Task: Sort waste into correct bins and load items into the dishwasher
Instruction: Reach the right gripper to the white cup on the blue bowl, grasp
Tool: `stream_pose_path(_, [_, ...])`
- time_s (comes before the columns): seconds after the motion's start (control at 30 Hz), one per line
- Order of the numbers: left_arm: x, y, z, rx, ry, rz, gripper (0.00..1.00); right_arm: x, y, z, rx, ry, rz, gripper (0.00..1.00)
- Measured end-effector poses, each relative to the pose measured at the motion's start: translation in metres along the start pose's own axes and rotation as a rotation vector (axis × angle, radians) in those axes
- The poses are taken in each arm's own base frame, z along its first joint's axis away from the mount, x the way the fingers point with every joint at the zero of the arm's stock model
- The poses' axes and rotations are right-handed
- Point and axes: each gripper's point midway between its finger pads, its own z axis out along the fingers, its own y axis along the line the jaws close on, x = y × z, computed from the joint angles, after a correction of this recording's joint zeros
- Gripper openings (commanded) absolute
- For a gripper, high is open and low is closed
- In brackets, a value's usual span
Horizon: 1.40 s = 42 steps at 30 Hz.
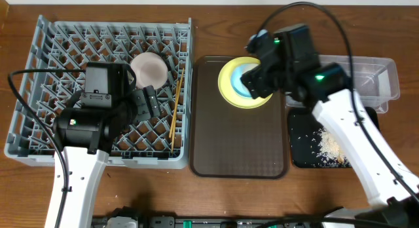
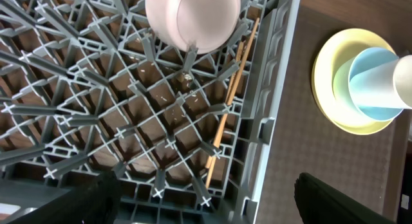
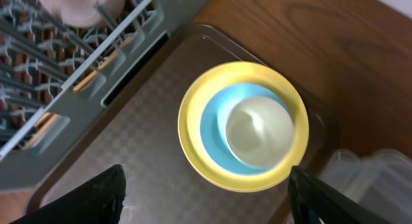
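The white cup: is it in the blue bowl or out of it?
In. The right wrist view shows the white cup nested inside the light blue bowl, which sits on the yellow plate.

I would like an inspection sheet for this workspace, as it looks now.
Surface: wooden table.
Job's things: white bowl and chopsticks in dish rack; white cup in light blue bowl on yellow plate, on brown serving tray; rice scraps in black tray; clear tub beside it.
Clutter: whitish bits beneath rack.
Grippers: left gripper open over rack; right gripper open over plate.
Cables: black cable across rack; second cable loops above right arm.
Surroundings: nothing seen.
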Motion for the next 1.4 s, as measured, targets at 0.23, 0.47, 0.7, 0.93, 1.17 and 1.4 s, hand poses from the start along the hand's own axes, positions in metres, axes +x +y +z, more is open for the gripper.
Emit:
stream_pose_path(0.23, [0.001,0.000,0.000,0.000,0.005,0.000,0.90,0.027,0.004,0.060,0.037,0.151,-0.074,0.47])
stream_pose_path(0.47, [0.003,0.001,0.000,-0.003,0.013,0.000,0.90,0.052,-0.005,0.104,0.055,0.250,-0.079,0.40])
stream_pose_path(0.7, [0.005,0.001,0.000,-0.005,0.019,0.000,0.90,0.067,-0.014,0.121,0.096,0.305,-0.084,0.23])
stream_pose_path(0.93, [0.005,0.001,0.000,-0.005,0.019,0.000,0.90,0.062,-0.021,0.127,0.129,0.284,-0.090,0.01])
stream_pose_path(1.17, [0.001,-0.001,0.000,0.007,0.007,0.000,0.97,0.024,-0.021,0.111,0.131,0.208,-0.093,0.01])
stream_pose_path(1.4, [-0.015,-0.075,-0.016,0.426,-0.036,0.098,0.98,-0.081,0.007,-0.051,-0.023,-0.149,-0.085,0.01])
